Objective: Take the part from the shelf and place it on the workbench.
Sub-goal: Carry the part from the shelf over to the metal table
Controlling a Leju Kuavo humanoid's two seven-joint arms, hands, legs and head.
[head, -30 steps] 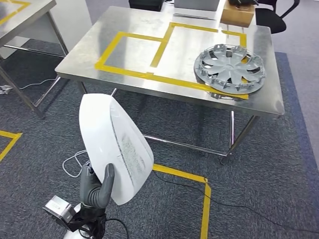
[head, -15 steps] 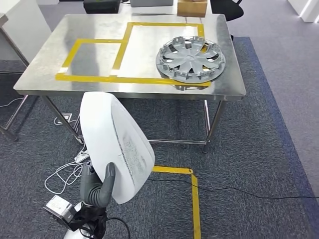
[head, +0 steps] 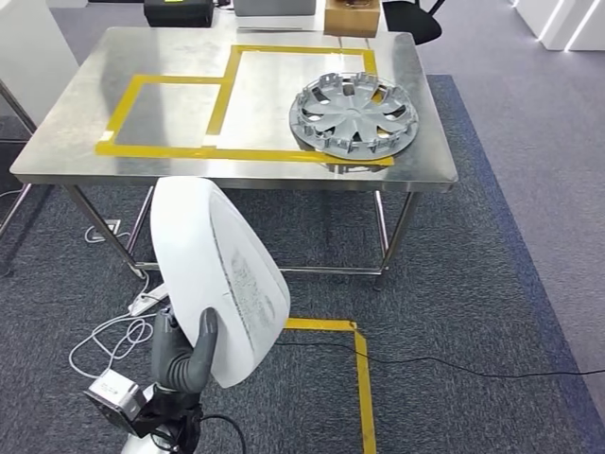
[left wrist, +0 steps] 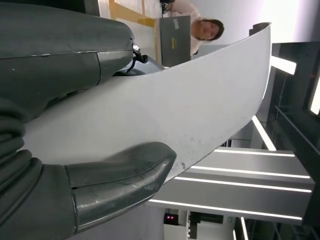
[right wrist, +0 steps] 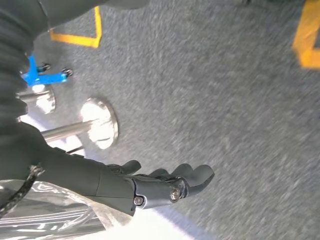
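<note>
My left hand (head: 181, 357) grips a white curved shell part (head: 214, 279) by its lower edge, holding it upright in front of me, short of the table. The left wrist view has the thumb (left wrist: 120, 182) and fingers (left wrist: 68, 65) clamped on either face of the part (left wrist: 181, 110). The steel workbench (head: 64, 142) stands ahead, marked with yellow tape rectangles (head: 164, 113). My right hand (right wrist: 151, 187) hangs over the carpet with fingers stretched out and nothing in it.
A silver wheel cover (head: 353, 113) lies on the bench's right half. A black case (head: 179, 11) and a cardboard box (head: 351, 17) sit at its far edge. Cables (head: 107, 331) and yellow floor tape (head: 360, 378) lie on the grey carpet. A person (left wrist: 200, 30) stands behind a laptop.
The camera has turned and moved, so the workbench now lies squarer and further left in view. My left hand keeps the same hold on the white part.
</note>
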